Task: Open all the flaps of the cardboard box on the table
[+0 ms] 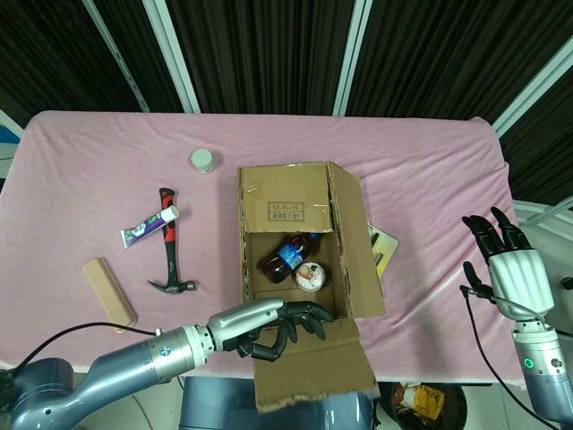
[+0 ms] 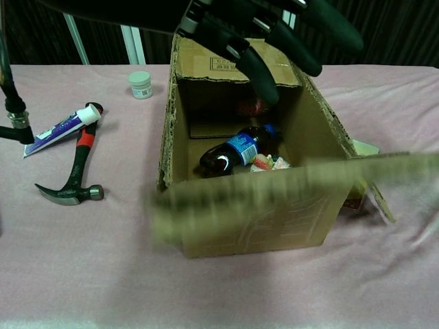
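The cardboard box point(image 1: 269, 193) stands mid-table with its top open; a dark bottle point(image 1: 285, 254) and a small round cup point(image 1: 311, 277) lie inside. Its near flap point(image 1: 309, 363) is folded out and down toward me, and shows as a blurred band point(image 2: 274, 188) in the chest view. My left hand point(image 1: 277, 324) rests on that flap by the fold, fingers partly curled; its dark fingers point(image 2: 264, 75) hang over the box opening. The right flap point(image 1: 354, 246) leans outward, and the far flap point(image 1: 286, 210) lies folded in over the box's far end. My right hand point(image 1: 512, 269) hovers open off the table's right edge.
Left of the box lie a hammer point(image 1: 167, 246), a toothpaste tube point(image 1: 148, 228), a white jar point(image 1: 202, 161) and a wooden block point(image 1: 108, 291). A yellowish flat pack point(image 1: 383, 246) sits under the right flap. The pink cloth point(image 1: 430, 179) covers the table.
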Motion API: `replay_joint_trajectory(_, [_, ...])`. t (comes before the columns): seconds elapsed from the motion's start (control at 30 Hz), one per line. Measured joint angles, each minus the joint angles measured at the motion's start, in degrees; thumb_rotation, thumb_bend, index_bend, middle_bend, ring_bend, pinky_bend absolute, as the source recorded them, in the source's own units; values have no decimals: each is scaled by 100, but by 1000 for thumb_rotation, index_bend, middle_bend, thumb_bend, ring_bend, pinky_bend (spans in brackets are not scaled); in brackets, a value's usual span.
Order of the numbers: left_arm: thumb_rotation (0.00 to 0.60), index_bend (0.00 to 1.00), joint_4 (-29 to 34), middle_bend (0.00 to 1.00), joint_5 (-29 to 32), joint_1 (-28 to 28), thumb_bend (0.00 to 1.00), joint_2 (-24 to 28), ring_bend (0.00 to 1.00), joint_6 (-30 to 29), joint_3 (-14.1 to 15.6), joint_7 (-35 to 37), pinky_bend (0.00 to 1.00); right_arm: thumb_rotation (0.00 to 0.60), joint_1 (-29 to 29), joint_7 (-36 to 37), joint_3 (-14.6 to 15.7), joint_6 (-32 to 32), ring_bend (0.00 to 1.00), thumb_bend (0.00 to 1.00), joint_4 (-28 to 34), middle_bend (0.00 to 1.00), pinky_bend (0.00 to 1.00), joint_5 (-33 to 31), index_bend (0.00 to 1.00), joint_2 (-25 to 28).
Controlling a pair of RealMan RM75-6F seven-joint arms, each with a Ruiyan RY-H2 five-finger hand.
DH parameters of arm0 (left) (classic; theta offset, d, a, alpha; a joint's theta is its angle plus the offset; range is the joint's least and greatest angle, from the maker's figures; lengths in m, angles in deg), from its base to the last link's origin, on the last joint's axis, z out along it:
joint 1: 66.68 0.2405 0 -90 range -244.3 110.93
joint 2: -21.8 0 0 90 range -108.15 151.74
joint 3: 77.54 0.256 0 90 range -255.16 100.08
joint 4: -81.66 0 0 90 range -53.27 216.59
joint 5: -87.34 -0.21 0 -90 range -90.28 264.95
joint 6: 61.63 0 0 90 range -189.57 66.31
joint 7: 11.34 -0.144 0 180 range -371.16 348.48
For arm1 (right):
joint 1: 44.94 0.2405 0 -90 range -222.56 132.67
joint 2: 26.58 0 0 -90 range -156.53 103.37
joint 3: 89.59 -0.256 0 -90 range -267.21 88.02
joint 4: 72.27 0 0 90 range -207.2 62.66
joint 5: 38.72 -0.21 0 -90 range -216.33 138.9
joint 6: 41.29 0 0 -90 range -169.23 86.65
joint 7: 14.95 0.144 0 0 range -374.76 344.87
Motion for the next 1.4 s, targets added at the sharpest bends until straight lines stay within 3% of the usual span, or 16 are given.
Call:
replay_joint_trajectory(0.2, [600,187,-60,293,-344,217,861,117,241,89,-90,173,333,600,-2,-11,0,6,69,439,-6,211,244,6,146,-4])
replay_joint_trajectory(0.37, [600,188,-192,286,-597,436,523,255,203,-316,-39,-87,275,600,-3,7,-1,27,69,439,-6,211,245,-7,146,-3])
replay_joint_trajectory(0.57, [600,159,-436,182,-938,889,312,221,96,-1814,321,-1725,155,600,1,-11,13,69,69,439,35,210,245,-20,146,-13])
replay_joint_trajectory(0.73, [600,122,-811,121,-1395,1558,298,59,62,-3655,777,-3454,130,600,7,-13,17,130,69,438,122,210,245,-69,146,-16])
replay_joint_trajectory(0.87, [600,103,-1263,102,-1891,2236,298,-71,52,-4756,1192,-4033,99,600,14,11,2,150,69,438,193,204,245,-100,143,-10])
replay_joint_trajectory(1.13, [600,99,-2431,102,-2836,3368,298,-329,52,-5997,1941,-3796,96,600,134,242,-142,356,69,442,721,186,245,-275,129,119])
replay_joint_trajectory(1.4, [600,92,-3692,94,-3156,3998,298,-847,52,-6707,2313,-3095,96,600,703,-35,-327,1207,66,603,1653,144,245,-388,99,369])
